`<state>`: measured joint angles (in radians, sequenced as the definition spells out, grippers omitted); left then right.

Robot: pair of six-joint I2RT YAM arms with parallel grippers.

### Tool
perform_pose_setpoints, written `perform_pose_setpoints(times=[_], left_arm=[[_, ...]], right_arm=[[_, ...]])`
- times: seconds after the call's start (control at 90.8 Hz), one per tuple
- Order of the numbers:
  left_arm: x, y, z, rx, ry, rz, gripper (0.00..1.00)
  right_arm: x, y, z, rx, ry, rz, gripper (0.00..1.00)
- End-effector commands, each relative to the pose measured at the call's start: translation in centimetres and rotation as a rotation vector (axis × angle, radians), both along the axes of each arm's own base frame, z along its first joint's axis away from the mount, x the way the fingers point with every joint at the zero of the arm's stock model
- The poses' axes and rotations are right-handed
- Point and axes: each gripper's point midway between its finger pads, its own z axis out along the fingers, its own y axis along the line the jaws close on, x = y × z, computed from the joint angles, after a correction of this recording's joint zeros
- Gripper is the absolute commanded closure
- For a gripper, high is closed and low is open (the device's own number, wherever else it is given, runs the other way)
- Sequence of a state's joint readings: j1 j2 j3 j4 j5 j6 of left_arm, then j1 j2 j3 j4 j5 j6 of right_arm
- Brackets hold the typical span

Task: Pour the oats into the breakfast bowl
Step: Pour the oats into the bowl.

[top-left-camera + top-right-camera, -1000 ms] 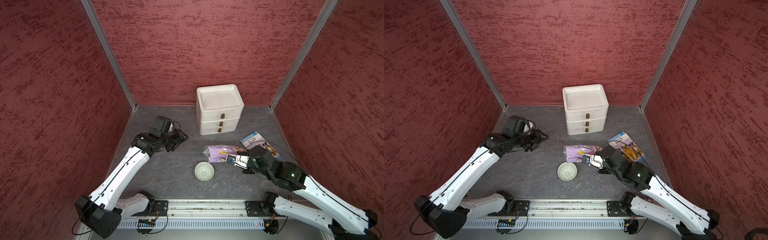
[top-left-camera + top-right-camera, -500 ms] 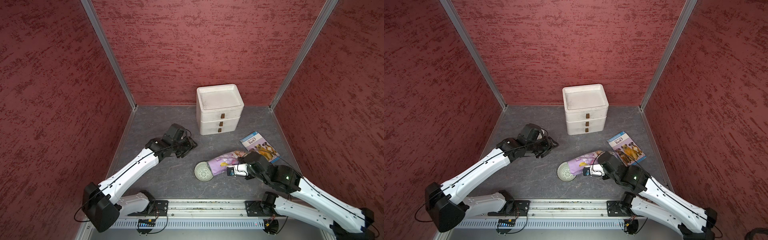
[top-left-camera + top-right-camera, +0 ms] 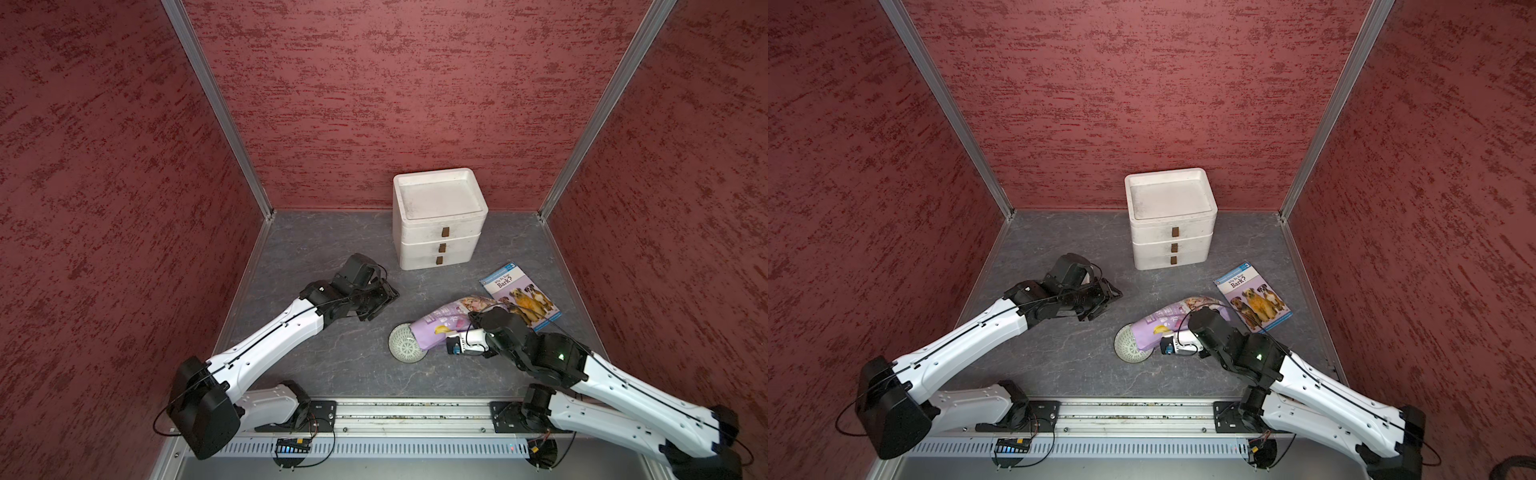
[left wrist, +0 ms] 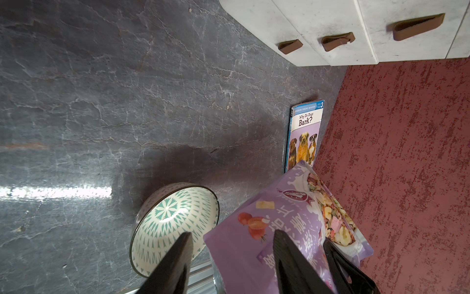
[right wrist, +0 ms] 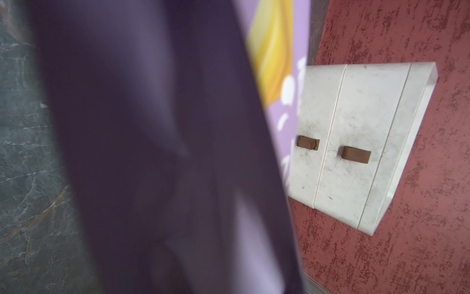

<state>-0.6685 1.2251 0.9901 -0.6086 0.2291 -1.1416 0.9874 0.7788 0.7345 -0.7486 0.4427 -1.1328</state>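
air alone fills the gap between the fingers of the left claw [image 3: 380, 297], released and idle near the bowl [image 3: 401, 351], probably to steady it. the bowl looks empty in the left wrist view. pouch [image 3: 444, 323] slants down, low end over the bowl's rim, so the oats, hidden inside, can slide out. right claw [image 3: 471, 326] is clenched on its upper half. book [image 3: 519, 296] lies beyond, out of the way.

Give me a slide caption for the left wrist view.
Open left claw faces purple oats pouch tilted toward patterned bowl.
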Motion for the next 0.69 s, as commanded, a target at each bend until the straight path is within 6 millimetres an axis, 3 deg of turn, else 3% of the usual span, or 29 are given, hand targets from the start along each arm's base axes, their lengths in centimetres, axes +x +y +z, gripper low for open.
perform_pose_setpoints(times=[0.0,0.683], left_arm=[[0.1,-0.2,-0.5,-0.005,-0.003,0.012,0.46],[-0.9,-1.3,-2.5,-0.013,0.038,0.007,0.47]], right_arm=[[2.4,1.0,4.6,0.096,-0.189,-0.046,1.0],[2.7,2.9,4.3,0.022,-0.301,0.017,1.0]])
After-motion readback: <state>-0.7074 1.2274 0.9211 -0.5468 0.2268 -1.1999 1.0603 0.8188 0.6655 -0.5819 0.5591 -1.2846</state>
